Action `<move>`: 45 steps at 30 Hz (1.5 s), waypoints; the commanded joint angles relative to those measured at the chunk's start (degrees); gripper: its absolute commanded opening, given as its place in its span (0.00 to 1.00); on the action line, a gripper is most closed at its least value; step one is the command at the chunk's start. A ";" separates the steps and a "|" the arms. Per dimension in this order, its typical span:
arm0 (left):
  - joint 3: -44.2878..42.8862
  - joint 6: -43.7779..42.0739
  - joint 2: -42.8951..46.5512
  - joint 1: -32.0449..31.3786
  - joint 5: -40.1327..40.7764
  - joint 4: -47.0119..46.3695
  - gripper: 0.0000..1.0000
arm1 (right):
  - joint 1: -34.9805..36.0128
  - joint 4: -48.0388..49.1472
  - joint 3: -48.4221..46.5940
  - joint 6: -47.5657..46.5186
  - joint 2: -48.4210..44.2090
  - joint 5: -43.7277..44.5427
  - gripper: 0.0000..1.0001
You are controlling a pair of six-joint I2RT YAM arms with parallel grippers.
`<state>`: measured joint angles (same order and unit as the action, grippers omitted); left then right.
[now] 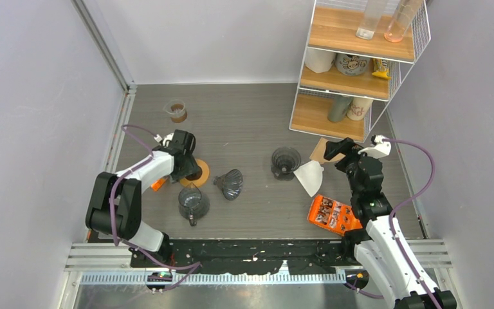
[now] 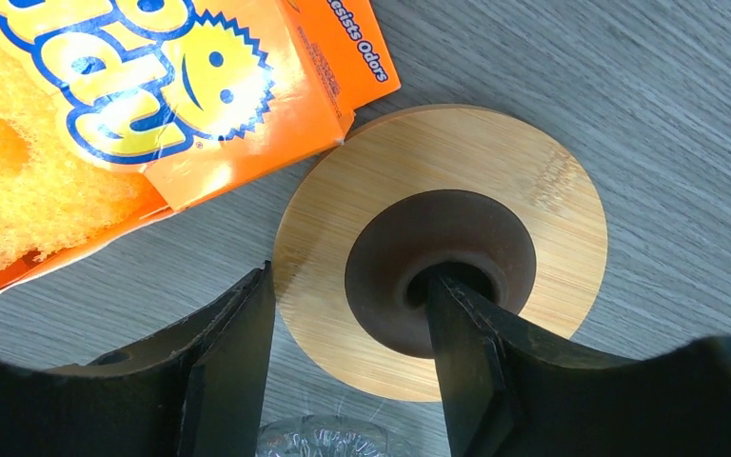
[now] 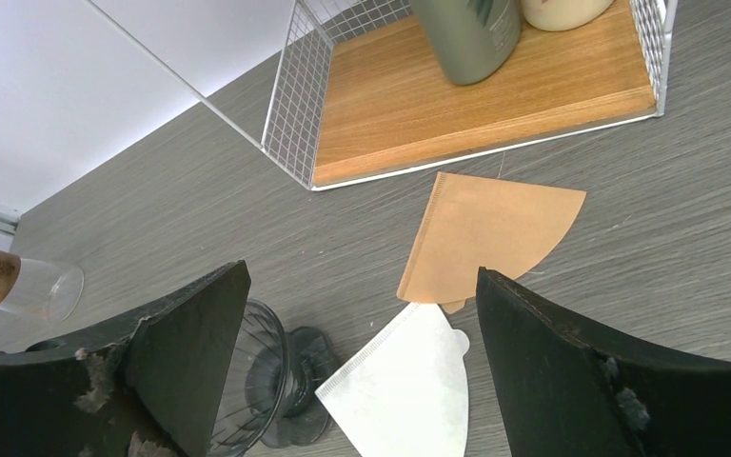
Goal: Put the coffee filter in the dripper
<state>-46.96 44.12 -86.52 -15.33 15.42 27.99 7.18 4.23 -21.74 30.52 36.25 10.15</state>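
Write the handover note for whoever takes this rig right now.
Left gripper: open, empty, fingers astride one side of the wooden disc.
Right gripper: open, empty, above the brown filter.
Things: the white filter lies flat on the table beside the near dripper; the brown filter lies just behind it, by the rack. Two other drippers sit further left.
Done: nothing yet; no filter is in a dripper.
Left: grasp a filter and seat it in the dripper.
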 commanded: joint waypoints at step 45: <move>-9.94 -5.37 0.28 -3.59 -15.08 -7.06 0.54 | 0.25 1.19 0.30 -1.21 -1.96 2.67 0.95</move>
<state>-53.45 41.52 -83.72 -19.07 -0.16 21.21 7.18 4.25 -21.04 30.06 34.74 11.94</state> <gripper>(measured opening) 0.504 0.955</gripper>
